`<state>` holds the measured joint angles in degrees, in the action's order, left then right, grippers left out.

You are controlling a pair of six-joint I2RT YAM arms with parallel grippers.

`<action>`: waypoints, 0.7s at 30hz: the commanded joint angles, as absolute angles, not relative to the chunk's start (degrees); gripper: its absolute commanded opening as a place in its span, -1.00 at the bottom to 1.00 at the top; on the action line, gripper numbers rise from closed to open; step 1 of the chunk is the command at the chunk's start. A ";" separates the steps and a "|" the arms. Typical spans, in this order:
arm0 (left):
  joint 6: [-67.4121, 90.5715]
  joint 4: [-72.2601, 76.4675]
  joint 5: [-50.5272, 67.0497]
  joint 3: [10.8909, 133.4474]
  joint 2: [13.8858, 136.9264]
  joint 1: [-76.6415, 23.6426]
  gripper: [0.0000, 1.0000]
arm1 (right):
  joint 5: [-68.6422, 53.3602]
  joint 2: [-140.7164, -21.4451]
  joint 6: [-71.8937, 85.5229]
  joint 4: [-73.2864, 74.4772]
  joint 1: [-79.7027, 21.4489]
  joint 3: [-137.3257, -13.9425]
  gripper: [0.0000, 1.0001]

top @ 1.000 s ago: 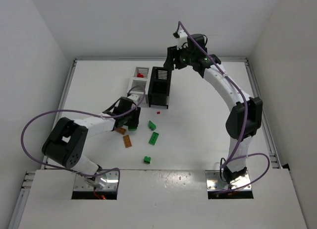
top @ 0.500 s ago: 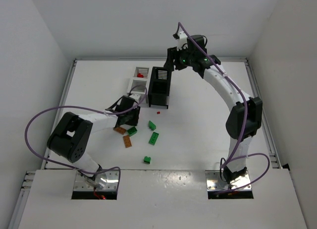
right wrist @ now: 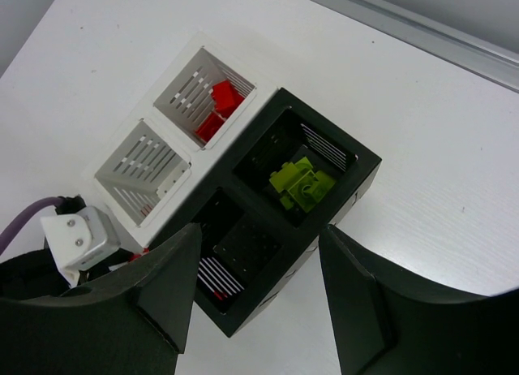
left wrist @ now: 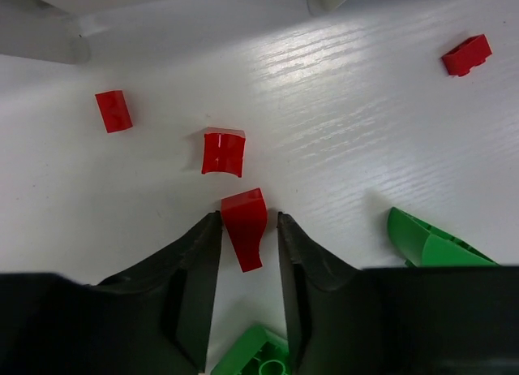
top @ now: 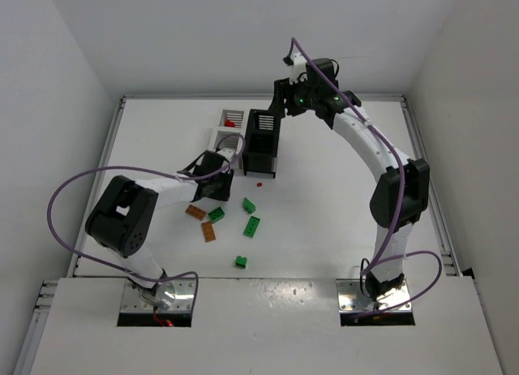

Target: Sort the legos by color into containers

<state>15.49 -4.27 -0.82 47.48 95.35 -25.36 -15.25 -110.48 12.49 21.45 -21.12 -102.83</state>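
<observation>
My left gripper (top: 222, 177) is low on the table beside the white bins (top: 225, 136). In the left wrist view its fingers (left wrist: 203, 253) closely straddle a small red lego (left wrist: 243, 226) lying on the table; the left finger touches it and a thin gap shows on the right. Three more red legos (left wrist: 224, 153) lie just beyond. My right gripper (top: 284, 99) hovers open and empty over the black bin (right wrist: 324, 221), which holds a yellow-green lego (right wrist: 304, 185). One white bin (right wrist: 207, 87) holds red legos (right wrist: 216, 109).
Green legos (top: 252, 226) and two orange-brown legos (top: 209, 232) lie scattered in the table's middle, with a tiny red stud (top: 259, 183) near the black bin (top: 261, 141). Green pieces (left wrist: 428, 242) lie close by the left fingers. A raised rail (top: 422, 148) borders the table.
My left gripper has shifted only slightly, staying low near the orange-brown and green legos. The right arm has barely moved.
</observation>
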 commanded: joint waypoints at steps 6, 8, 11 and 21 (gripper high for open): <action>13.81 -5.80 1.05 47.21 94.75 -24.87 -0.66 | -16.00 -106.70 13.18 18.98 -20.92 -102.48 0.21; 13.19 -4.93 2.63 44.83 90.02 -24.87 -0.77 | -16.00 -106.70 13.18 18.98 -20.92 -102.48 0.21; 11.70 -3.69 4.48 42.46 83.26 -24.87 -0.83 | -16.00 -106.18 12.66 18.98 -20.92 -101.95 0.21; 5.80 -13.54 5.37 71.96 85.59 -20.92 -0.94 | -16.52 -106.17 12.13 19.60 -20.92 -98.62 0.21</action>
<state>8.12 -13.10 6.13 64.05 83.05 -21.80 -15.57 -109.16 12.43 21.06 -21.12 -99.77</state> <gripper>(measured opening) 0.248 0.602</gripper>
